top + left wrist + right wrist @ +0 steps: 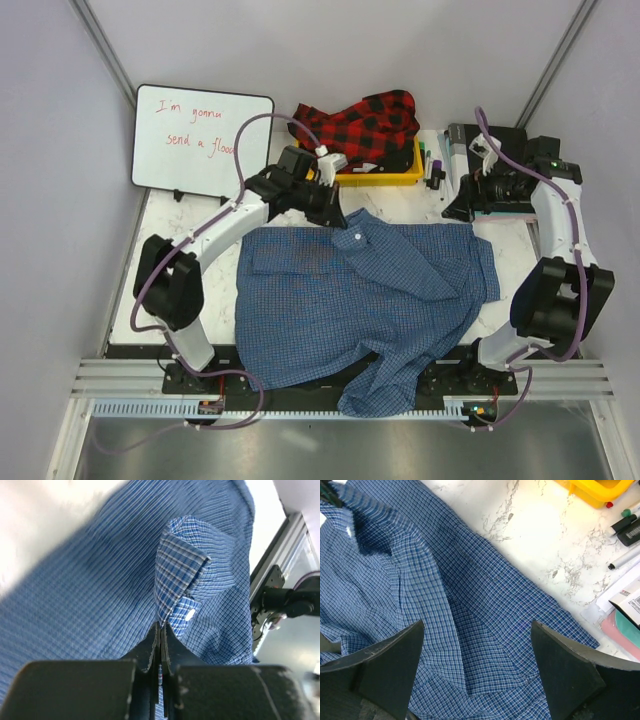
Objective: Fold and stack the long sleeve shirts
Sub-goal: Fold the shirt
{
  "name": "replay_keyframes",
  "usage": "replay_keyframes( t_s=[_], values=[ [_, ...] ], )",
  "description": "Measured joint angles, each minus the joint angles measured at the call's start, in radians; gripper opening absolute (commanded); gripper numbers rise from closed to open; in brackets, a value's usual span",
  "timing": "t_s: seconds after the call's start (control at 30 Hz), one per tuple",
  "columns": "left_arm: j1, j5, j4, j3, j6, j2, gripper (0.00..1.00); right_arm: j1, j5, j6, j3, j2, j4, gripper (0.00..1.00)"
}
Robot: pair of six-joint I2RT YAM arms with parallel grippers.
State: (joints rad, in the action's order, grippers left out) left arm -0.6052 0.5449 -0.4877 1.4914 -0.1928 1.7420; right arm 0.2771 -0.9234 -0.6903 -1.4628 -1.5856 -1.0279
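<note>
Blue shirt (pixel 350 300), fine check, lies spread across the middle of the table (pixel 190 215), a sleeve cuff toward the far side, one corner bunched and hanging over the near rail (pixel 130 378). The left gripper (pixel 160 630) has its fingers pressed together, pinching the blue shirt at the cuff. A small white spot at the cuff can't be made out, nor any lettering on it. The right gripper (pixel 476 630) is spread wide and holds nothing, hovering above the shirt's right portion. The red-and-black plaid shirt (pixel 365 125) is heaped in a yellow bin (pixel 385 177) at the far edge, apart from the blue one. Left of the bin a whiteboard (pixel 200 140) carries red handwriting: "I'm gonna send a floo", with the end hidden behind a cable. Markers (pixel 432 165) lie just right of the bin; a white box beside them bears a barcode label too small to read. Table surface is white with grey marble veining. Plain pale grey walls (pixel 330 45) enclose the cell.
</note>
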Motion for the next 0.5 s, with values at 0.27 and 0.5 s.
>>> replay_keyframes(
  t_s=[0.27,0.5],
  values=[
    [0.14,0.047,0.031,-0.269,-0.188,-0.015,0.02,-0.074,0.055,-0.037,0.013,-0.018,0.008,0.85],
    [0.063,0.132,0.06,-0.235,-0.111,-0.048,0.02,-0.1,0.047,0.0,0.047,-0.042,0.046,0.71]
  ],
)
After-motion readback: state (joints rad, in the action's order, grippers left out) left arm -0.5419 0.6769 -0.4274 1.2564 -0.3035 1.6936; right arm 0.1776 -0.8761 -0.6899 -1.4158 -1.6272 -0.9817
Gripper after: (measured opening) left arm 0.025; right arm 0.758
